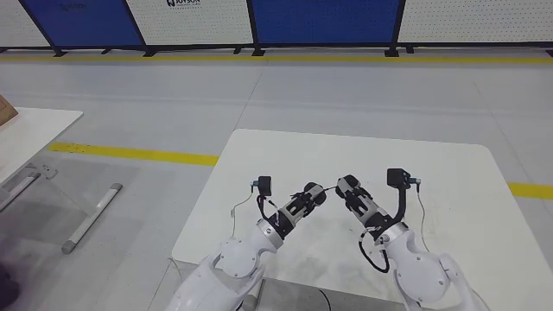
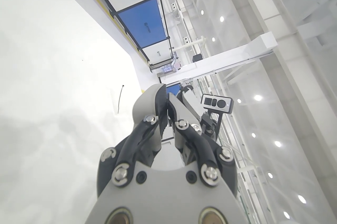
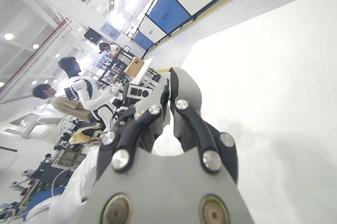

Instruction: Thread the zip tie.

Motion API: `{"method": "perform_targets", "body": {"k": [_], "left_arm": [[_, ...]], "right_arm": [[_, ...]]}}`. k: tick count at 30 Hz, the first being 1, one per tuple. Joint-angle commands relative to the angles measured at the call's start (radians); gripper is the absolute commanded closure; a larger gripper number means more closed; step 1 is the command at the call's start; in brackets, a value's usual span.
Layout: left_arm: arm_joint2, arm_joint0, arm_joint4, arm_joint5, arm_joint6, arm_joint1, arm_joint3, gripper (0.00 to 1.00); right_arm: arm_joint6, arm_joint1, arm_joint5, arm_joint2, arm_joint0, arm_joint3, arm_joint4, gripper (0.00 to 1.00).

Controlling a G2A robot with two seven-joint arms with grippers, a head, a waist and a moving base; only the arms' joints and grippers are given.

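Note:
A thin black zip tie (image 2: 120,98) lies flat on the white table (image 1: 432,173), its small head at the far end. In the top view another shows as a short dark line (image 1: 330,191) across the gap between the two grippers. My left gripper (image 2: 167,96) is shut, holding this other tie, which sticks out from its fingertips toward the right gripper. My right gripper (image 3: 169,83) is nearly shut and faces the left one tip to tip (image 1: 344,182). The left gripper (image 1: 317,193) sits a few centimetres from it, near the table's front middle.
The table's near left corner (image 1: 186,250) and front edge are close to both arms. A second white table (image 1: 30,130) stands off to the left across the floor. Blue and white partition panels (image 1: 328,4) line the back.

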Motion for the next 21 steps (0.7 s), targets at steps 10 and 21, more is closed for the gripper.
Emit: {"method": "perform_targets", "body": {"k": [10,21], "left_arm": [[-0.002,0.005,0.002,-0.016,-0.008,0.001,-0.004,1.00],[-0.009,0.011,0.006,-0.007,-0.011,0.002,-0.015,0.84]], "right_arm": [[0.023,0.000,0.007,-0.016,0.015,0.005,-0.023,1.00],[0.037,0.000,0.019,-0.012,0.019,0.000,-0.015,1.00]]}}
